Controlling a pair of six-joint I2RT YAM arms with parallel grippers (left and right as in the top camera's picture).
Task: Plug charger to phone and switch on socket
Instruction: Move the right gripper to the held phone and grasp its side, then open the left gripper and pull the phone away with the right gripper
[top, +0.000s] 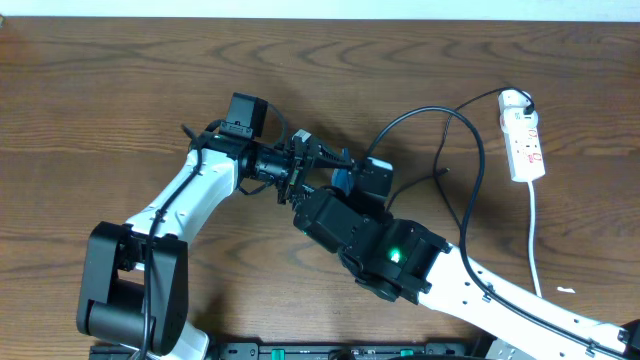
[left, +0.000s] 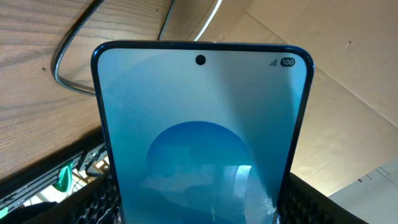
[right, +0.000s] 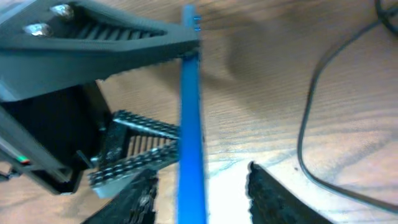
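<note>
While the left hand (top: 322, 160) gripped the phone (left: 199, 155) over the worktop (top: 100, 100), the right hand (right: 208, 196) stood open astride its edge; closing off-centre might twist it loose from that grip.

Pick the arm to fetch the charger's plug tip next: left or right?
Left. The left gripper is shut on the phone; the right gripper is closing on it to take it over, which frees the left.
</note>
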